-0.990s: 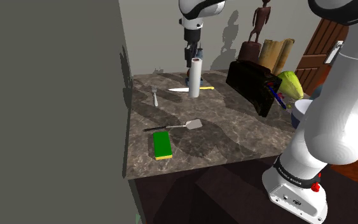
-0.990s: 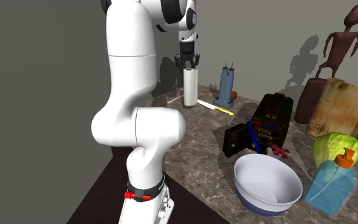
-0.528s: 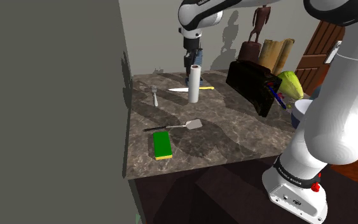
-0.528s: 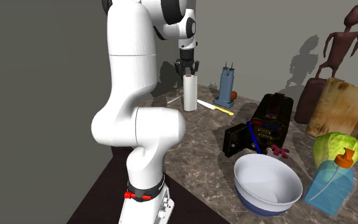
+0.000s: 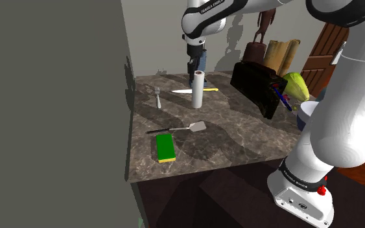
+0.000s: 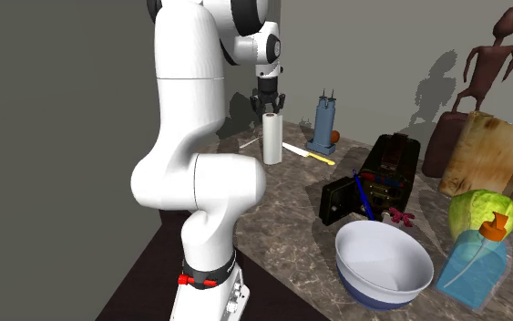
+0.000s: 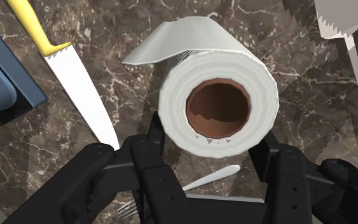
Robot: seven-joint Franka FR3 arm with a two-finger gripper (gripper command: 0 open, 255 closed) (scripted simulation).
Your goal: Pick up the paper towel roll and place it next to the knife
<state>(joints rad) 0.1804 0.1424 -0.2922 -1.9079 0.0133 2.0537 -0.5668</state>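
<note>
Heads up on where you're at: the paper towel roll [image 7: 219, 108] is held upright over the marble counter [image 5: 239, 129], just beside the blade of the knife [image 7: 85, 89], the one with the yellow handle. I can't see it touching the blade. From the shoulder view the roll sits in front of the knife's middle, so you see blade on one side of it and handle on the other.

The gripper [image 6: 268, 103] hangs right over the roll's top. Its fingers are spread apart, one on each side of the roll's upper rim, and from what I can see they have the roll clamped. Contact at the rim is hard to call in the wrist view, though.

The thing that matters: the roll's long axis is vertical and your gripper looks straight down its brown core. So the roll is directly below you, not off toward the knife or away from it. I'd say the placing is still under way. Once you've set it down and let go, go straight up along that axis, because a sideways nudge could tip the roll onto the blade.
</note>
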